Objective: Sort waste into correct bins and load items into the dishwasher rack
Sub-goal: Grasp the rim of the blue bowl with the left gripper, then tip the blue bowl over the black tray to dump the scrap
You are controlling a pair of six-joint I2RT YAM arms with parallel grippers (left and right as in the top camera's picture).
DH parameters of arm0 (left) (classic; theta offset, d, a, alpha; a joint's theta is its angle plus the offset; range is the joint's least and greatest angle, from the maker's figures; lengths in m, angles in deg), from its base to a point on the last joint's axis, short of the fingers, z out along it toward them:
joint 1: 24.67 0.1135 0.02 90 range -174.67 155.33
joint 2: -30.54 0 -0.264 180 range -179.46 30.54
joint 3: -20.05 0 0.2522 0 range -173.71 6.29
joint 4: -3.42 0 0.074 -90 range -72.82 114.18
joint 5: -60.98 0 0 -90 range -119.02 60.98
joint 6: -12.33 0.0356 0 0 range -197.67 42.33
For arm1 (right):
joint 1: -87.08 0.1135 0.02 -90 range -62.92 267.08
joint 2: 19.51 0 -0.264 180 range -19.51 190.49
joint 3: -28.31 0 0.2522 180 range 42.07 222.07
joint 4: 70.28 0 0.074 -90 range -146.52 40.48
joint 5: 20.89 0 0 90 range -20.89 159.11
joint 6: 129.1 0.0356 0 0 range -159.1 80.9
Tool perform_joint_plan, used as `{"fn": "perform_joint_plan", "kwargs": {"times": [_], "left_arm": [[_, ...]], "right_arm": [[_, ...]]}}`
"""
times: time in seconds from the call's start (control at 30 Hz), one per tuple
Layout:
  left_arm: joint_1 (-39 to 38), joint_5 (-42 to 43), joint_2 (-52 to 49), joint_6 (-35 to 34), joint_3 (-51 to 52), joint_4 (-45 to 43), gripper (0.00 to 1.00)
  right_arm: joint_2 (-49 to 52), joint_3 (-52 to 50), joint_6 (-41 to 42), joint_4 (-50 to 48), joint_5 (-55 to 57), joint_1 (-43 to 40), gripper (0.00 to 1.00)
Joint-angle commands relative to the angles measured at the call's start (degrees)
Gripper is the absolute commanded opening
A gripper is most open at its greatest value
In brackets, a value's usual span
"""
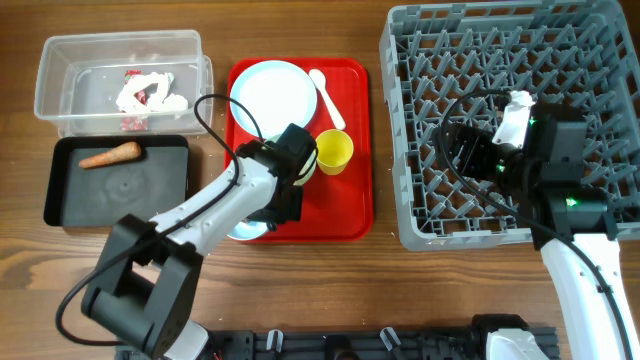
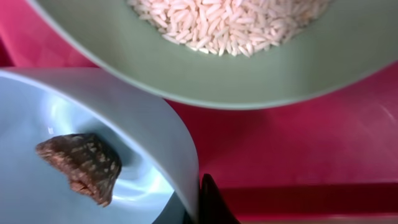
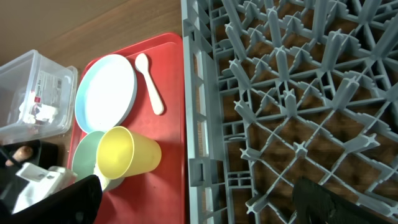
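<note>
Paper [image 1: 160, 85] and wrapper [image 1: 143, 97] lie in the tub [image 1: 60, 60], carrot [image 1: 112, 155] in the black tray [image 1: 60, 200], but rice [image 2: 230, 22], lump [image 2: 81, 165] and all dishes [image 1: 270, 90] sit on the red tray [image 1: 350, 200], rack [image 1: 480, 225] unloaded, right fingers [image 3: 323, 202] spread, left fingers shut.

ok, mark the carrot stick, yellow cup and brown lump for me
carrot stick [image 1: 110, 156], overhead view, middle of its length
yellow cup [image 3: 148, 157], right wrist view, outer side wall
brown lump [image 2: 81, 165], left wrist view, centre of its top

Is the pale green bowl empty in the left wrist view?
No, a heap of loose white rice lies inside the pale green bowl.
</note>
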Motion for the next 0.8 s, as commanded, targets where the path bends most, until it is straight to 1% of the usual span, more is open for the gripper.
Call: {"fn": "perform_joint_plan", "kwargs": {"times": [0.0,0.07,0.13,0.23,0.27,0.3,0.37,0.4,0.5,0.57,0.67,0.77], "left_arm": [[2.58,2.38,5.46,-1.57,-5.2,2.47,0.04],[4.79,2.89,7.41,-1.57,-6.58,2.95,0.04],[9.14,4.07,10.03,-1.53,-6.88,2.73,0.04],[18.14,7.04,11.93,-1.05,-6.86,2.56,0.04],[21.4,8.81,11.91,0.17,-6.86,2.08,0.04],[25.73,12.17,11.67,1.92,-6.84,0.94,0.04],[33.0,17.75,11.1,2.25,-6.84,-0.72,0.04],[36.92,21.62,10.88,3.78,-6.8,-1.62,0.04],[49.77,35.74,9.11,9.42,-6.69,-4.39,0.04],[58.16,44.96,6.62,11.74,-6.69,-4.55,0.04],[66.71,57.18,1.81,15.06,-6.69,-4.2,0.04],[73.81,69.44,-5.53,16.96,-6.69,-3.98,0.04]], "right_arm": [[0.48,1.01,0.42,-0.07,-1.11,0.31,1.0],[0.48,1.01,0.42,0.02,-1.14,0.31,1.0],[0.48,1.01,0.42,0.07,-1.11,0.31,1.0],[0.48,1.01,0.44,0.04,-1.14,0.31,1.0],[0.48,1.01,0.42,0.02,-1.11,0.31,1.0],[0.48,1.01,0.42,0.02,-1.11,0.31,1.0],[0.48,1.01,0.44,0.04,-1.14,0.31,1.0],[0.48,1.01,0.42,0.07,-1.14,0.31,1.0],[0.48,1.01,0.42,0.09,-1.14,0.31,1.0],[0.48,1.01,0.44,0.07,-1.11,0.31,1.0],[0.48,1.01,0.42,0.02,-1.11,0.31,1.0],[0.48,1.01,0.42,0.04,-1.11,0.31,1.0]]}}
